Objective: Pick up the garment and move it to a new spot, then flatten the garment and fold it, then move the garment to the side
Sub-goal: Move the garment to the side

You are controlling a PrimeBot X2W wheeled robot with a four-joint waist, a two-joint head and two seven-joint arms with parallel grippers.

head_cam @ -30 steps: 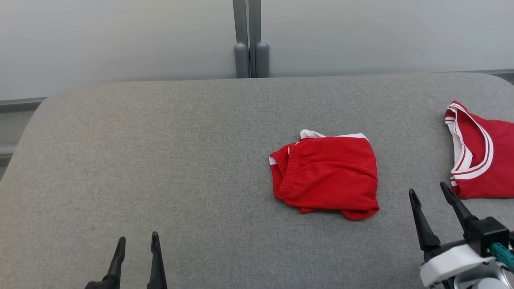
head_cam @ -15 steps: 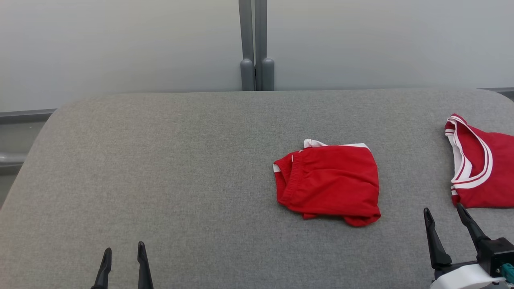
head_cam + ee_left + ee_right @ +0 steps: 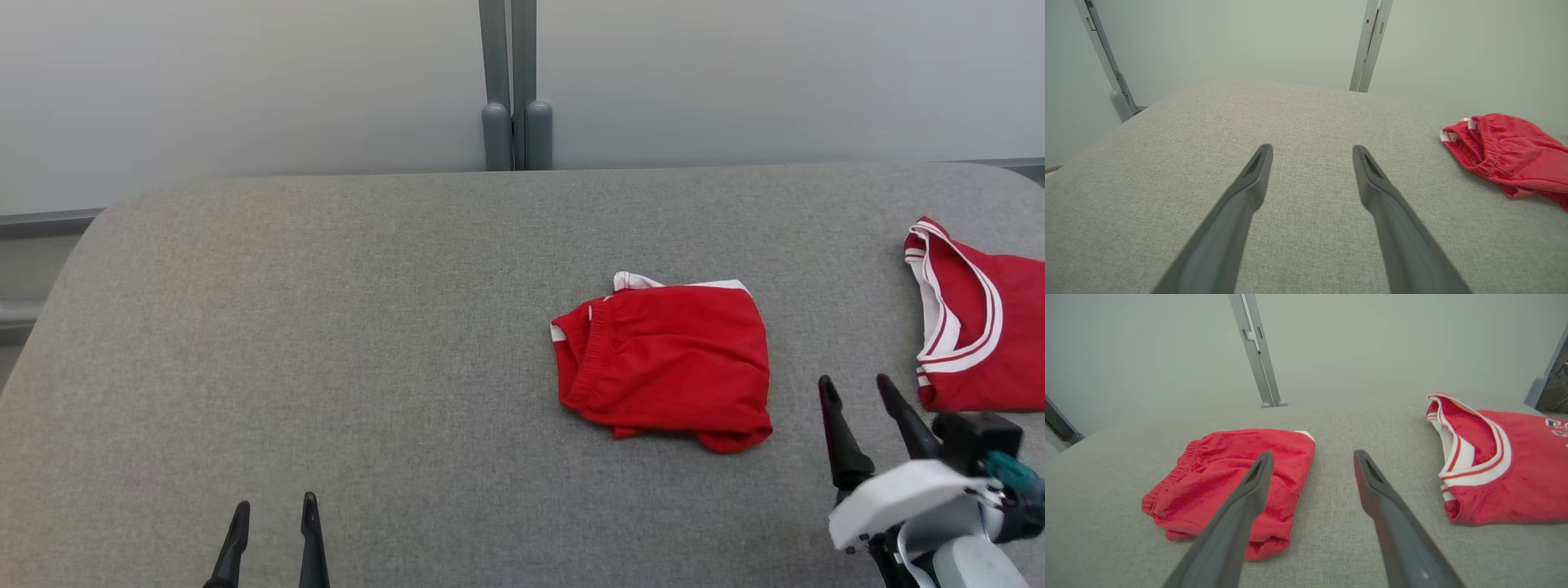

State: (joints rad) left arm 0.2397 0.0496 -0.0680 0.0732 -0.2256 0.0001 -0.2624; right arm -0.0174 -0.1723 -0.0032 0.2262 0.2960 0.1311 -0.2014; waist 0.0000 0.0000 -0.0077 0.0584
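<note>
Left gripper (image 3: 275, 500) is hovering wide open and empty over the grey table (image 3: 326, 327), near-left. Red shorts (image 3: 665, 359) are lying bunched right of centre. Right gripper (image 3: 853, 379) is hanging just beside them, fingers spread and gripping nothing, between the shorts and the red jersey (image 3: 980, 327) at the far right.

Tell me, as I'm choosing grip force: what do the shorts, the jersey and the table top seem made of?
The shorts look like soft matte red knit, perhaps polyester or cotton: gathered elastic waistband, limp wrinkles. The jersey looks similar, with white striped trim at the neck. The table top seems covered in matte grey woven fabric: fine heathered weave, rounded corners suggesting padding.
</note>
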